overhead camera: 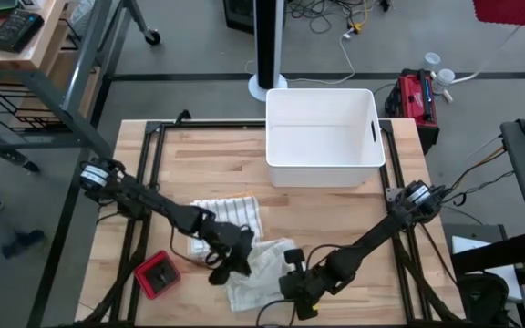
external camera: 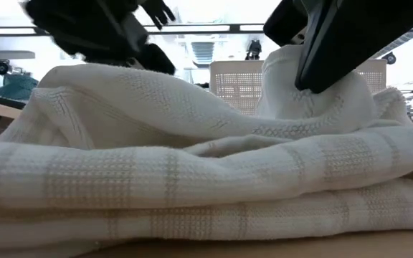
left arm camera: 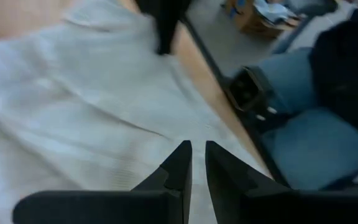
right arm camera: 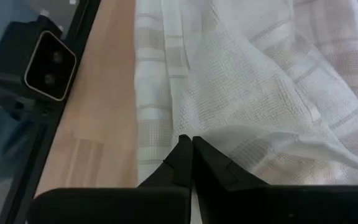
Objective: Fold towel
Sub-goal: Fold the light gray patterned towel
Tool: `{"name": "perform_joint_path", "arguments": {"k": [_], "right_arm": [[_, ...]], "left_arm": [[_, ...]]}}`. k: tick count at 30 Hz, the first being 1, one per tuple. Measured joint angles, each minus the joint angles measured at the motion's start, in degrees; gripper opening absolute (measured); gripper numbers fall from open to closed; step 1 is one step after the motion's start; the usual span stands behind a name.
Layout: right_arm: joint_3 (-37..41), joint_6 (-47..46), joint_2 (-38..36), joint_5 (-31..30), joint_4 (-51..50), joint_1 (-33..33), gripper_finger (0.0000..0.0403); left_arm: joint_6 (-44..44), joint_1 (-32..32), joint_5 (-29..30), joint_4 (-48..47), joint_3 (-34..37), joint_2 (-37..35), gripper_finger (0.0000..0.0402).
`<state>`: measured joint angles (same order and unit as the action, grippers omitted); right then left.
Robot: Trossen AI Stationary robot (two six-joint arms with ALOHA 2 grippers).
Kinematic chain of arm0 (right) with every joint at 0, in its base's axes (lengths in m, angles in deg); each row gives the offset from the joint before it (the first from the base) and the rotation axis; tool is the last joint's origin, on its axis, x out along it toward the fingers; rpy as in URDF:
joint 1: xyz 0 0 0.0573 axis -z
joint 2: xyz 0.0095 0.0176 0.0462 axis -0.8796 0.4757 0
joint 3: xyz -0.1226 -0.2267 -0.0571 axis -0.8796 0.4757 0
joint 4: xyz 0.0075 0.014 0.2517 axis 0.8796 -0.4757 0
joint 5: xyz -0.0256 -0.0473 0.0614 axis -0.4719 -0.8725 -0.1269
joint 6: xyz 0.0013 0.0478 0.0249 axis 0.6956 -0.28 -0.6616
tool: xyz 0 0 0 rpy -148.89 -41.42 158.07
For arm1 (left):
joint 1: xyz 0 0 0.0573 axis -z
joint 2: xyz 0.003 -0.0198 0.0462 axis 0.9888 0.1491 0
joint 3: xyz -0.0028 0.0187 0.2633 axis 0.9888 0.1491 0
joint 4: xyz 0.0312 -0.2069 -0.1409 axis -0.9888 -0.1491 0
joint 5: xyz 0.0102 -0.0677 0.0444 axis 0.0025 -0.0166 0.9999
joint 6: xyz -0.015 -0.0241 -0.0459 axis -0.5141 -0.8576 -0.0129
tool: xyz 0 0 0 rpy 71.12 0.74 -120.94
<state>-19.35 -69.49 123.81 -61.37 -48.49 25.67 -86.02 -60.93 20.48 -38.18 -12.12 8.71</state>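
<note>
We see the towel (overhead camera: 244, 244) rumpled at the table's (overhead camera: 335, 219) near-centre: white waffle weave, pale beige stripes, bunched in loose overlapping layers. Left gripper (left arm camera: 197, 163) sits over it, fingers a narrow slit apart, holding nothing. Right gripper (right arm camera: 191, 147) is closed, tips pinching a towel fold.

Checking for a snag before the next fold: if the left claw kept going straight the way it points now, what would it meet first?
Most likely the towel: the left claw points right at the cloth. Depth is unclear.
</note>
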Motion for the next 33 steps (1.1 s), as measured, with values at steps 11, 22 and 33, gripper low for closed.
{"name": "perform_joint_path", "arguments": {"k": [11,22,33], "right_arm": [[0.02,-5.8,-0.3,-0.97,-0.31,-0.65,0.0063],[0.07,-13.09,-3.5,-14.07,-8.56,-1.77,0.016],[1.29,-27.09,-4.3,-20.52,-12.96,0.17,0.0214]], "left_arm": [[-6.17,8.5,6.16,-7.21,0.09,0.12,0.0036],[-8.34,10.9,32.03,-19.97,-0.24,0.14,0.0036],[-10.92,13.27,27.83,-19.6,-0.24,0.14,0.0036]]}}
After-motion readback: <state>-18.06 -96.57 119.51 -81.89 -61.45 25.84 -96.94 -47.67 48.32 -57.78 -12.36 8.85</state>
